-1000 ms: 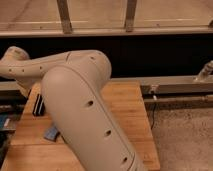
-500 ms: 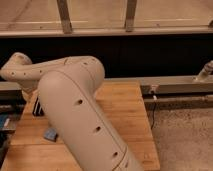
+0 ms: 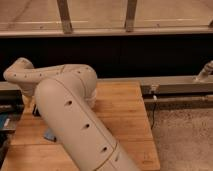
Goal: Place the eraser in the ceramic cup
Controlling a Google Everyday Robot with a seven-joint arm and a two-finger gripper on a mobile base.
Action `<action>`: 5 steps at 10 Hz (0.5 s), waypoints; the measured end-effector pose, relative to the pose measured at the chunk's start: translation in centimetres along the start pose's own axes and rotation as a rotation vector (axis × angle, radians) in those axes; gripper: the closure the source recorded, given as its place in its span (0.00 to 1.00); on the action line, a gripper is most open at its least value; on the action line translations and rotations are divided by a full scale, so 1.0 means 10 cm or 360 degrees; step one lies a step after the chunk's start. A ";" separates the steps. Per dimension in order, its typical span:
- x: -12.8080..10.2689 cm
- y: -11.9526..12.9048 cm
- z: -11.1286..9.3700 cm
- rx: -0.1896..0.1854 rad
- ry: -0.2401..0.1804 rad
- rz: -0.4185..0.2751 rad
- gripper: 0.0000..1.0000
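My arm (image 3: 75, 115) fills the left and middle of the view and covers most of the wooden table (image 3: 125, 115). My gripper is down at the table's left side, behind the bent forearm (image 3: 30, 75). Its fingers and a small dark part (image 3: 35, 109) show by the forearm, and I cannot tell whether the dark part is the eraser. The ceramic cup is hidden behind the arm or out of view.
A corner of a grey-blue flat pad (image 3: 50, 134) peeks out beside the arm at the table's left front. A dark wall with a metal rail (image 3: 175, 82) runs behind the table. Gravel floor (image 3: 185, 135) lies to the right, past the table's edge.
The arm has moved lower over the table. The black upright thing seen left of the arm earlier is now almost fully covered.
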State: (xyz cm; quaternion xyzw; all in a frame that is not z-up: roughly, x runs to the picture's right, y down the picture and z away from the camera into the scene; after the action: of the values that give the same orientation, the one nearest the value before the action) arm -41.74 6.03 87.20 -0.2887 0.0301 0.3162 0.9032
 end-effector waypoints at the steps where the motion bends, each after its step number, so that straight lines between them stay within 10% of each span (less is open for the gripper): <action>1: -0.02 0.01 0.06 -0.0024 0.0009 0.0002 0.26; 5: -0.01 0.05 0.42 -0.0121 0.0089 0.0045 0.26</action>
State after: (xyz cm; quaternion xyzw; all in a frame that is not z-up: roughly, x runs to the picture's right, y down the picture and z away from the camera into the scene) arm -42.66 8.54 90.43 -0.3312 0.0474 0.3218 0.8857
